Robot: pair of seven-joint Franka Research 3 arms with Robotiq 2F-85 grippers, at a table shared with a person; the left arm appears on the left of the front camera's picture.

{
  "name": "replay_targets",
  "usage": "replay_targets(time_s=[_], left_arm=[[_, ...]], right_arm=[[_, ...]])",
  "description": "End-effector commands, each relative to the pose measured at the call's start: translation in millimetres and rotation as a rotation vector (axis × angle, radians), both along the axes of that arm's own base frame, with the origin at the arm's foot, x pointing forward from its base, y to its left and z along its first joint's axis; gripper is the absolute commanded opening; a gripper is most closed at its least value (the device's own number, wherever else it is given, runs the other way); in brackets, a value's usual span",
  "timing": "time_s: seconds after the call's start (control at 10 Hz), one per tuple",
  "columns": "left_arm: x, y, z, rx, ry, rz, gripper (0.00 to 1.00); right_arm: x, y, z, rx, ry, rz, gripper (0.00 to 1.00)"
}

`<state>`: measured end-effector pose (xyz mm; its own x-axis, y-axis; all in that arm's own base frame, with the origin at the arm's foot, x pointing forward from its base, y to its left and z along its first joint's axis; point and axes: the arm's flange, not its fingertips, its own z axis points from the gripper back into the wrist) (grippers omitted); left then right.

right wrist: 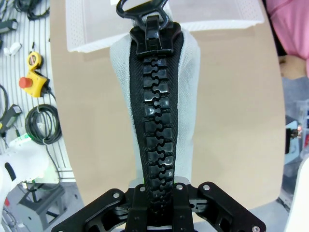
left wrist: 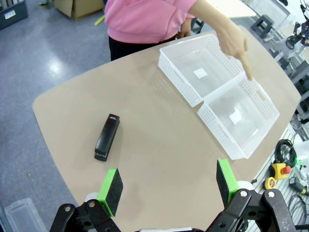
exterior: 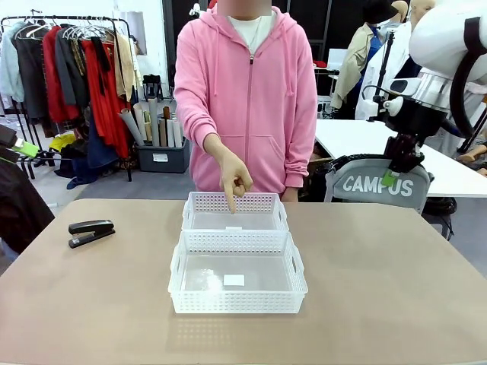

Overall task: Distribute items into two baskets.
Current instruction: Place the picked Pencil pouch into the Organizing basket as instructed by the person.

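We see the right fingers [exterior: 391, 179] pressed together on the top edge of the pouch [exterior: 378, 186]. They pinch it at its black zipper, so the grey body hangs straight down with the "CAMPUS" lettering facing us. Gripping along the zipper line seems sensible to us: it is the stiffest part of a soft bag. Letting the bag dangle also keeps it narrow enough to lower into a basket of about its own size. It hangs in the air over the far right of the desk [exterior: 380, 289], well apart from both baskets and touching nothing else.

The two baskets sit end to end in the middle of the desk, touching each other. The far basket [exterior: 266, 202] is close to the person and the near basket [exterior: 237, 302] is on our side. Both look empty apart from a small white label on each floor. The person's hand [exterior: 234, 176] reaches down with the index finger over the far basket, which we read as a sign for where the pouch should go.

The stapler [exterior: 91, 232] lies flat on the left of the desk, well apart from the baskets. The left fingers [left wrist: 168, 182] stand spread wide above the left side of the desk, holding nothing, with the stapler ahead of them. We judge they are placed there to take it, presumably for the near basket.
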<state>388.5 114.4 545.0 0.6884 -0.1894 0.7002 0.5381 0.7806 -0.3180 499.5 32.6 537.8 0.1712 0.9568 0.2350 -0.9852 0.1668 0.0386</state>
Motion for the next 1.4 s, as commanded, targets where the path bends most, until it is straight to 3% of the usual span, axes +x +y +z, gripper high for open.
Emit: replay_targets(time_s=[0.0,0.7,1.3], left_arm=[[0,1,0,-0.012,-0.014,-0.01,1.0],[0,1,0,-0.012,-0.014,-0.01,1.0],[0,1,0,-0.012,-0.014,-0.01,1.0]], right_arm=[[-13,19,-5,-0.011,-0.002,0.01,0.0],[-70,87,-26,-0.043,-0.001,0.133,0.0],[-88,117,-45,0.001,0.035,0.036,0.0]])
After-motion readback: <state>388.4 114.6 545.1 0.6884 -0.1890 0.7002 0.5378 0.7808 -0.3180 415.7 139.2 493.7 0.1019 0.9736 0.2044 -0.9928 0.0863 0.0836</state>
